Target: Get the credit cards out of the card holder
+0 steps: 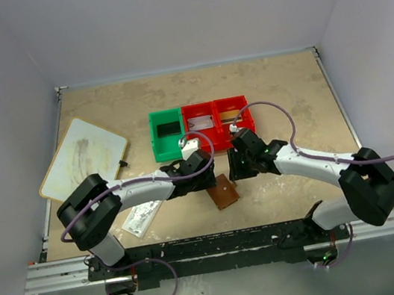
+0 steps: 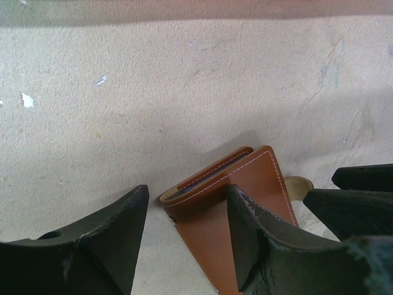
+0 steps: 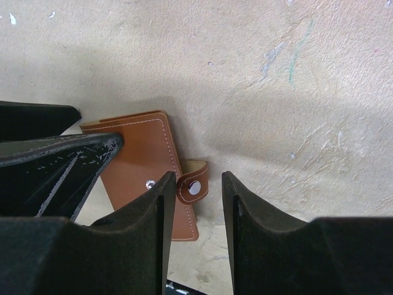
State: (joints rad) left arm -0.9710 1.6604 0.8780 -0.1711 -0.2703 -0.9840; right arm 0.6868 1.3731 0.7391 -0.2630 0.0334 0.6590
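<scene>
Near the middle of a speckled beige surface (image 1: 286, 94), a small brown leather card holder (image 1: 224, 191) with white stitching lies folded shut. It sits at a slant between two black-and-white robot arms that reach in from either side.

The left arm's fingers (image 2: 104, 246) stand well apart, one on each side of the holder's folded corner. The wrist view does not settle whether either one touches the leather.

The right arm's fingers (image 3: 264, 239) are parted by a narrower gap and clamp nothing. They hang just beside the holder's short leather strap (image 3: 192, 184), which curls loose off the long edge. The strap's metal snap sits apart from the matching stud on the cover.

Farther back on the surface, a green plastic bin (image 1: 164, 115) and two red plastic bins (image 1: 198, 108) stand side by side in a row, beyond both wrists. A white rectangular board (image 1: 81, 158) lies tilted toward the left edge. A clear flat packet (image 1: 142, 217) rests beside the left arm's forearm, well apart from the holder.
</scene>
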